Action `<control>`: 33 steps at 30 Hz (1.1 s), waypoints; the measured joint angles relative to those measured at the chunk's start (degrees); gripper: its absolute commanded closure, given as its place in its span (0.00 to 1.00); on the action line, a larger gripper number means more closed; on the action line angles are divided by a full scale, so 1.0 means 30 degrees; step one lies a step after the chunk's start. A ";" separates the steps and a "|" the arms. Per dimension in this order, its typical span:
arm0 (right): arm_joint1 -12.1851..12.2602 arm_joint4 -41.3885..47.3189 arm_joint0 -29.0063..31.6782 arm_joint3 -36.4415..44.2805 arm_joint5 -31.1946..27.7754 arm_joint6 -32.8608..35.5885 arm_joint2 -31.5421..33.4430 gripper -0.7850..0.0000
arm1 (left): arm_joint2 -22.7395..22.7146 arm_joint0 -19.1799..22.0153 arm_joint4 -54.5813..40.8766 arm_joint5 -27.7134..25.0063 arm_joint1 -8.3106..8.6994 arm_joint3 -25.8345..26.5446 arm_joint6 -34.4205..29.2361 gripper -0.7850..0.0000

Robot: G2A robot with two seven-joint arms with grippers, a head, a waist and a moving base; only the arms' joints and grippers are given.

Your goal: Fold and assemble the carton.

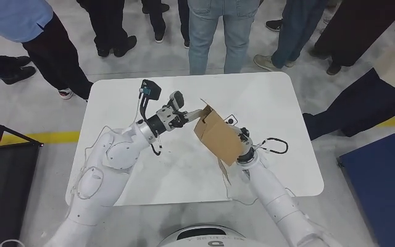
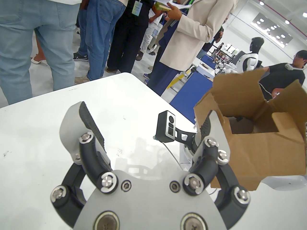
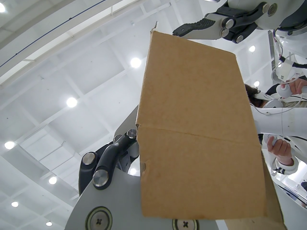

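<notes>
Left claw (image 2: 146, 120) agape — just beside carton (image 2: 251, 144)

Plain brown carton (image 1: 217, 137) above a white table (image 1: 278, 99).

The carton is unprinted cardboard, the same tan brown on its outer panels and inside its open end, with no pattern on it. The table top is glossy white, marked by a few small dark specks. The left gripper (image 2: 146, 113) has silver-grey metal plates, black links and bright steel screw heads; its finger pads (image 2: 92, 123) are black with a fine ribbed pattern. The floor (image 1: 345, 74) is pale grey, crossed by a yellow stripe (image 1: 55, 137), and a dark blue surface (image 1: 370, 185) lies beside the table.
</notes>
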State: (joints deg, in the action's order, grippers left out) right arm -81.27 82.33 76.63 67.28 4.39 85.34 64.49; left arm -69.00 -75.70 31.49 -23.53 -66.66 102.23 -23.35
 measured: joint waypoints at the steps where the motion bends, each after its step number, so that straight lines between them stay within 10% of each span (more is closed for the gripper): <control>1: -0.0021 0.0018 -0.0065 -0.0108 0.0021 -0.0007 -0.0037 1.00 | 0.0018 0.0030 0.0082 -0.0028 0.0004 0.0001 -0.0047 0.00; 33: -0.0379 -0.0062 -0.1254 -0.2368 0.0467 0.0053 -0.0170 1.00 | -0.0918 0.0304 0.1578 0.0520 0.0174 -0.0157 0.0538 0.00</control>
State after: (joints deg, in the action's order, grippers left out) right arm -82.41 82.14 72.87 60.18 5.79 85.50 63.98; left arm -71.76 -74.79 36.23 -21.97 -66.13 101.76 -21.73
